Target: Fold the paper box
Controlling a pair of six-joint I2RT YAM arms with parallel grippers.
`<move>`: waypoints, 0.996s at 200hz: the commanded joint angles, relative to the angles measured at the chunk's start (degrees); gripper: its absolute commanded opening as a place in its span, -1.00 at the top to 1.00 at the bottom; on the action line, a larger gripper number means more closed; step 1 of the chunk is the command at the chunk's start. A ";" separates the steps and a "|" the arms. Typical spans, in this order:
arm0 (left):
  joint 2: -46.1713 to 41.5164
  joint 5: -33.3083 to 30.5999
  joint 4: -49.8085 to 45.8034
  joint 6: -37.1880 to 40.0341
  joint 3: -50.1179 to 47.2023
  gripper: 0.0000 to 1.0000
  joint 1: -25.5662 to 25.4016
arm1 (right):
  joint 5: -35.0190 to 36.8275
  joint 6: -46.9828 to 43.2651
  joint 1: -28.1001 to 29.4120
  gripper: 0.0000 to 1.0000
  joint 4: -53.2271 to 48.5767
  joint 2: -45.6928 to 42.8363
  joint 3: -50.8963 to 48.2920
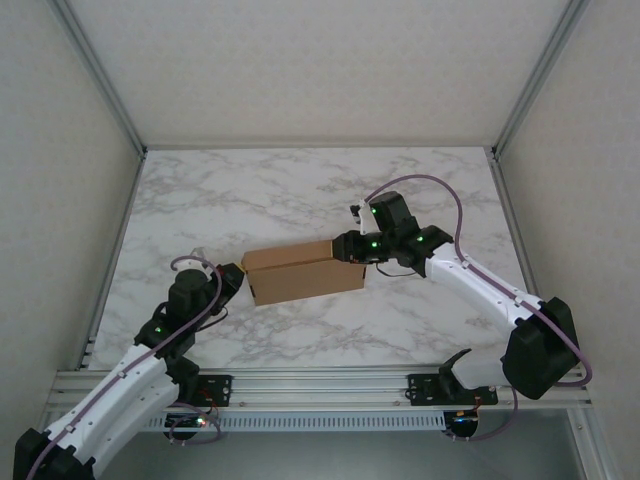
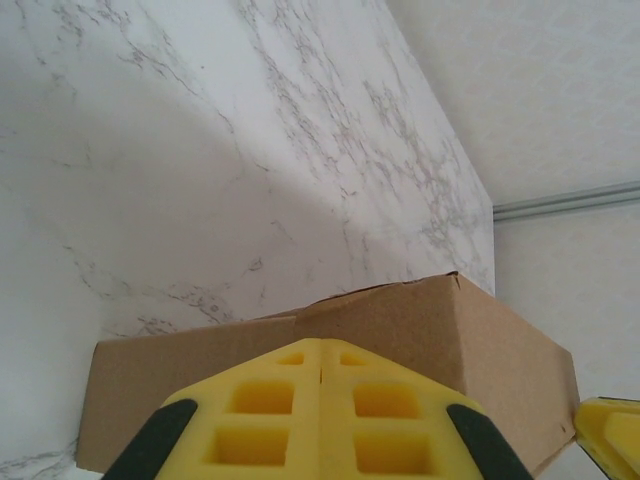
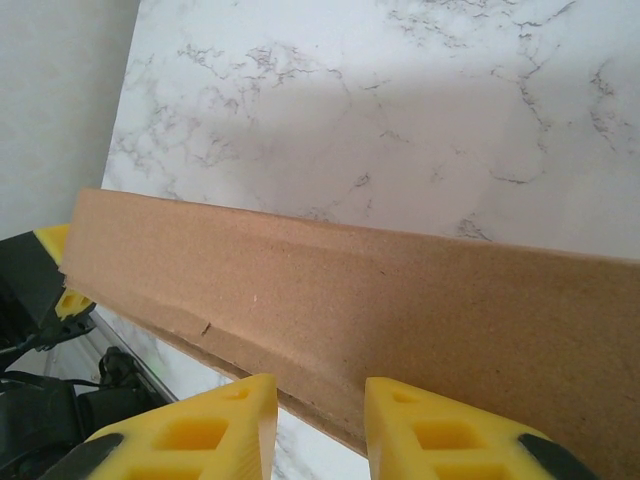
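Near edge: an open strip of table (image 1: 300, 190) lies in front of the box.
Left gripper (image 1: 237, 280) (image 2: 320, 350): closed, yellow pads pressed together, tip at the box's left end.
Box (image 1: 300, 272) (image 2: 480, 340) (image 3: 400, 310): mid-table, long axis left to right. Plain matte brown cardboard, folded into a shallow rectangular block with crisp edges.
Right gripper (image 1: 352, 250) (image 3: 320, 400): at the box's right end, fingers apart, the cardboard's lower edge over the gap. Cannot tell if it is clamped.
Beyond: wide open white-grey veined marble. Metal frame posts (image 1: 105, 85) bound both sides.

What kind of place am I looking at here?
Probably a robotics test bench in a lab: two white jointed arms bolted to an aluminium rail, a white marble-patterned tabletop boxed in by plain white panels, and a plain brown cardboard box between them.
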 commanded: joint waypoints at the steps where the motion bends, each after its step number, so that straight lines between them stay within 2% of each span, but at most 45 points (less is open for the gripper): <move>1: 1.57 3.71 3.35 0.49 -1.04 1.00 0.21 | -0.80 0.85 0.98 0.41 -4.69 3.23 -3.25; 25: 3.05 3.42 3.48 1.83 -0.16 1.00 0.13 | -0.12 0.99 1.45 0.41 -5.00 3.18 -3.09; 47: 1.76 -0.69 -1.14 4.24 2.58 1.00 0.22 | 0.87 1.32 1.63 0.40 -5.51 2.54 -2.95; 72: -0.57 -5.57 -5.90 6.30 5.52 1.00 0.47 | 2.84 0.76 1.67 0.29 -7.70 1.09 -0.96; 101: -0.62 -7.59 -8.87 8.86 9.09 0.99 0.48 | 5.58 -1.53 1.64 0.13 -11.76 0.15 3.62; 152: 1.09 -10.46 -11.58 15.25 15.14 0.73 0.49 | 7.51 -5.38 1.63 -0.08 -17.01 0.49 11.47; 162: 1.93 -10.48 -11.88 16.65 16.19 0.62 0.48 | 7.47 -6.31 1.60 -0.11 -17.95 0.60 12.55; 184: 3.84 -10.11 -11.91 19.93 17.86 0.26 0.48 | 8.20 -10.66 1.66 -0.21 -19.74 0.71 14.61; 199: 4.75 -10.37 -11.32 21.41 18.77 0.15 0.48 | 10.78 -15.62 1.59 -0.25 -19.88 -0.55 14.82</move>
